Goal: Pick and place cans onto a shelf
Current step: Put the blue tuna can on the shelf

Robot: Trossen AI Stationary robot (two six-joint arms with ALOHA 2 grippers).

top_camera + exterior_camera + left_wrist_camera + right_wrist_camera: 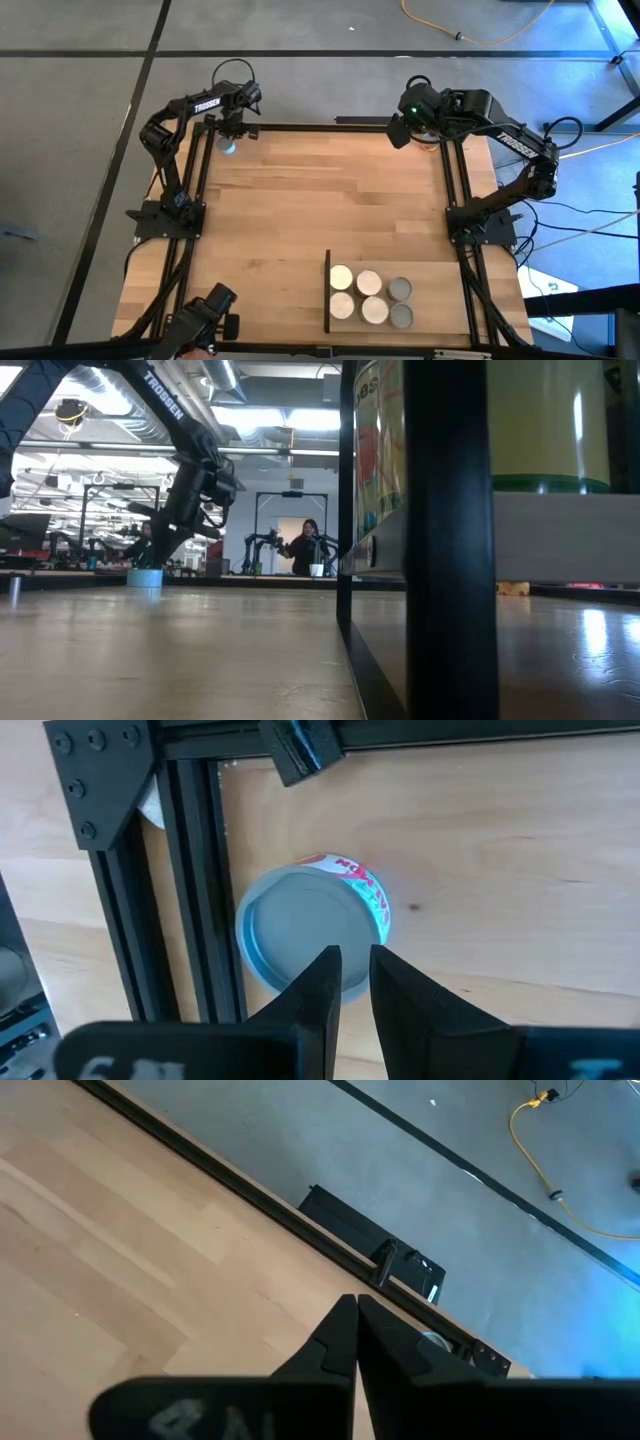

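Light wood covered the desk (320, 210), framed by black rails. Using the shelf (372, 297) as landmark: it lay at the desk's near edge, its black upright edge (328, 291) on the side toward the left arm, and 6 cans (369, 283) stood on it in 2 rows (4 pale-topped, 2 grey-topped). Far from the shelf, at the desk's opposite corner on the left arm's side, a single can (312, 935) with a grey top stood beside the rail. The left gripper (349, 958) hung just above this can, jaws slightly apart, clasping nothing. The right gripper (356, 1302) hovered over the other far corner, well apart from the shelf, jaws together and empty.
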